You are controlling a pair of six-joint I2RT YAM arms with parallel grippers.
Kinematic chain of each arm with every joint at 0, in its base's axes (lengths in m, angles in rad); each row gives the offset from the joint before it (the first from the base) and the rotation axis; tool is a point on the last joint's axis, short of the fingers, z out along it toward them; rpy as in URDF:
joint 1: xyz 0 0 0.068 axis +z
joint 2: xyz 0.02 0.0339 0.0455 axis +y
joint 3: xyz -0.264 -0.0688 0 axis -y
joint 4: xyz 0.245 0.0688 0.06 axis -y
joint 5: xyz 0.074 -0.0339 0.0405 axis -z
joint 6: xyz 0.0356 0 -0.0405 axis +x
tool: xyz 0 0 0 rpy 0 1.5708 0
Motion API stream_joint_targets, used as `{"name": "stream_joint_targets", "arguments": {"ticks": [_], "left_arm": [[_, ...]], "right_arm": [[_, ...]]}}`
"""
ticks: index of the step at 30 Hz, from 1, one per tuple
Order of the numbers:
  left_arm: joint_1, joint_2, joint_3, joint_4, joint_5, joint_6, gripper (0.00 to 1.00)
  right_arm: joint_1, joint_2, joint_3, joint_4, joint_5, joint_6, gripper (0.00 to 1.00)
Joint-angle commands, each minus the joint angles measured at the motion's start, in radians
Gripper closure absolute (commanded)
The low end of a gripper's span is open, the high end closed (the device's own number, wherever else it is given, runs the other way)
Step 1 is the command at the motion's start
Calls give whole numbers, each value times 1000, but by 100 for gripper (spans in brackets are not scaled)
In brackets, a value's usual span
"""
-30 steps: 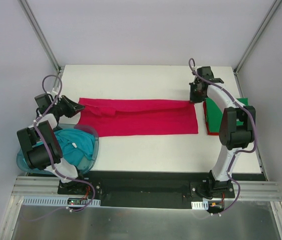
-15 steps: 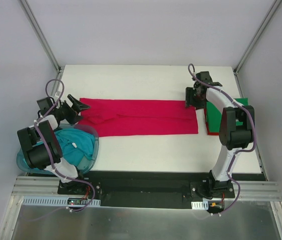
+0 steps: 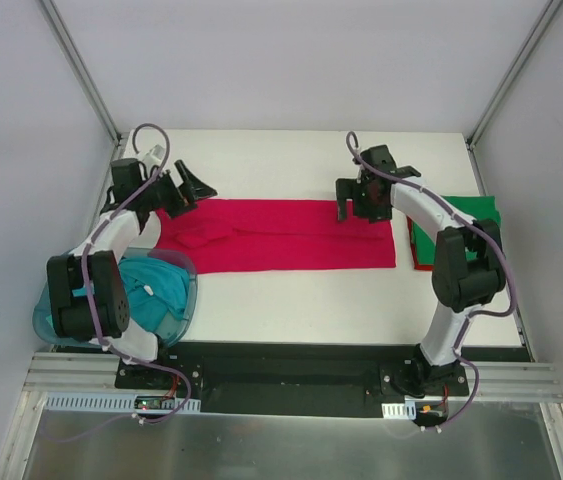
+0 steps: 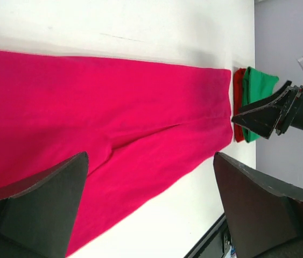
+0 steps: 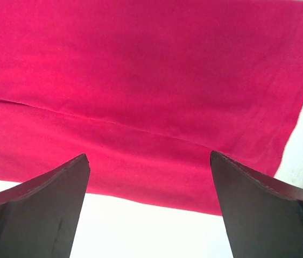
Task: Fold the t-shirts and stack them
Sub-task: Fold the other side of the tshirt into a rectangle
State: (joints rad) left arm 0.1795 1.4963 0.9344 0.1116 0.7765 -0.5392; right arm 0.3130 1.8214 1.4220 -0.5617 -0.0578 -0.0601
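Note:
A crimson red t-shirt (image 3: 281, 235) lies flat on the white table as a long band folded lengthwise, and it fills the left wrist view (image 4: 86, 107) and the right wrist view (image 5: 151, 80). My left gripper (image 3: 193, 194) hovers open over its left end with nothing between the fingers (image 4: 150, 156). Above the band's right end my right gripper (image 3: 353, 207) is open and empty too (image 5: 148, 156). A folded green t-shirt (image 3: 466, 212) rests on a folded red one (image 3: 421, 262) at the right edge. A teal t-shirt (image 3: 146, 290) sits in the tub.
The translucent blue tub (image 3: 190, 290) stands at the near left, beside the left arm's base. White walls and metal posts close in the table on three sides. In the left wrist view the right gripper (image 4: 264, 115) shows in front of the green and red stack (image 4: 259, 86).
Both grippers opened and let go of the ends of the red shirt. The left one rose and moved right and toward the back; the right one moved left over the shirt.

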Motion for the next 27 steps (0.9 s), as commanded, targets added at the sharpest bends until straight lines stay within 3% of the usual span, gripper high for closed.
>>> {"name": "stream_joint_targets", "arguments": {"ticks": [1, 8, 16, 27], "left_arm": [[-87, 137, 104, -50, -8, 31, 1], [-175, 352, 227, -109, -103, 53, 1], [-248, 544, 450, -283, -215, 91, 1], [-298, 736, 864, -366, -209, 93, 1]], "right_arm": [[-3, 53, 9, -37, -28, 51, 4], [-11, 209, 107, -76, -17, 49, 4], [-92, 308, 215, -124, -25, 45, 4], [-178, 579, 736, -361, 4, -4, 4]]}}
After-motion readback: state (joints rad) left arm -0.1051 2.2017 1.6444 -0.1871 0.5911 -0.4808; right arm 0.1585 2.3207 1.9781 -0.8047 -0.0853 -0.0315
